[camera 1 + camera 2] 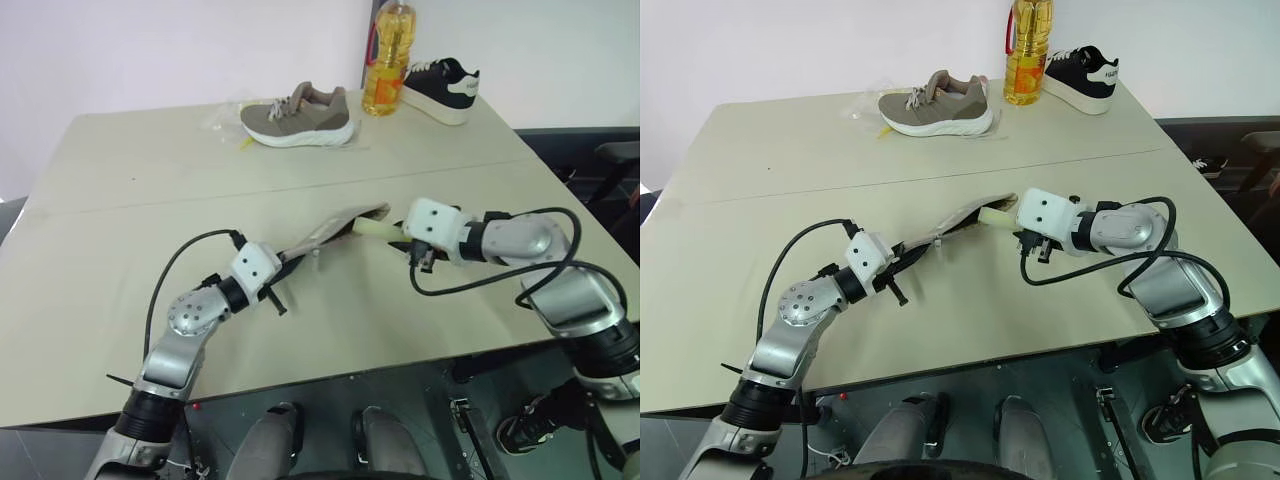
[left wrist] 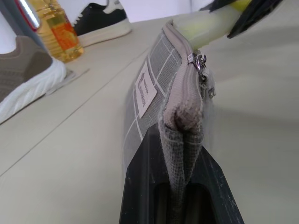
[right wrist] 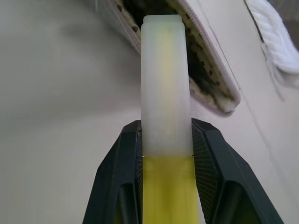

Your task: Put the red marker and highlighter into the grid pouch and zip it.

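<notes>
Black fingers of the right gripper [image 3: 166, 140] clamp the stubby yellow highlighter with its pale translucent cap [image 3: 164, 79], cap end leading, tip right at the open mouth of the flat grey grid-lined fabric pouch [image 3: 205, 70]. Left gripper [image 2: 180, 186] is fully closed on the pouch's near end, holding it lifted off the beige table [image 1: 120, 200] with the mouth towards the right gripper. Red marker: can't spot it; may be inside the pouch already, can't tell.

Risks: cap looks lined up with the gap, but it could still snag the zipper teeth or push the limp fabric away. The pouch is pinched at one end only, so it may swing or fold under the push. Releasing too early would drop the highlighter onto the table.

Right wrist view shows the dark opening and the cap's alignment. Left wrist view adds the white label [image 2: 145, 88] and zipper pull [image 2: 201, 63]. Head views show both arms, a tan sneaker [image 1: 297, 117], an oil bottle [image 1: 388, 58] and a black-and-white shoe [image 1: 440, 88] far beyond the grippers.
</notes>
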`<action>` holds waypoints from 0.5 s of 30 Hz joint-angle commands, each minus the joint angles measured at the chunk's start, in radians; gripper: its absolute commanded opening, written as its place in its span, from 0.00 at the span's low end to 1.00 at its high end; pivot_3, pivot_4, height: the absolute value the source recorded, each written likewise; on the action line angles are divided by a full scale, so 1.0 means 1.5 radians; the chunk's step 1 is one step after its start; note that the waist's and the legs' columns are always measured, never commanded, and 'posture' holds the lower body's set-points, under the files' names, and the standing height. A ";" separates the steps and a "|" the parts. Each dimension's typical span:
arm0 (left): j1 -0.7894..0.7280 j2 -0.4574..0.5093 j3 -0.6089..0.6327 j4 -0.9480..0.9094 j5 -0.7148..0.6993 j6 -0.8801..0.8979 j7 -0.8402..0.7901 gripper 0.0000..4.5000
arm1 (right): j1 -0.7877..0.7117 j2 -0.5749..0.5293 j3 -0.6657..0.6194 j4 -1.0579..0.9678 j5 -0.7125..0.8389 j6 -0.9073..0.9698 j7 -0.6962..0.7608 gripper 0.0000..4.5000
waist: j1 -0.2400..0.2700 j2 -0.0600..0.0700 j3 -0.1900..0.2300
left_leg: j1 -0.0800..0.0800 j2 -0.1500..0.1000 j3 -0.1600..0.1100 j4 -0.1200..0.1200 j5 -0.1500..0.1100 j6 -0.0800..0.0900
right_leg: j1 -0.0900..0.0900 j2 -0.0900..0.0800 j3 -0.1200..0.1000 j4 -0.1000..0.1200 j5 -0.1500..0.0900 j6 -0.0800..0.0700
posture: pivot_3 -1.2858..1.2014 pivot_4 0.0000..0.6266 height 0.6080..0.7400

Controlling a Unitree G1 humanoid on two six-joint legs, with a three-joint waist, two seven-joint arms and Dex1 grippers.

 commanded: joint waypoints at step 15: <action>-0.035 0.037 -0.035 -0.076 -0.017 0.052 -0.087 0.00 | -0.063 0.042 0.081 0.030 -0.168 -0.314 0.052 0.19 | 0.001 0.000 0.000 | 0.000 0.000 0.000 0.000 0.000 0.000 | 0.000 0.000 0.000 0.000 0.000 0.000 | 0.52 0.24 1.00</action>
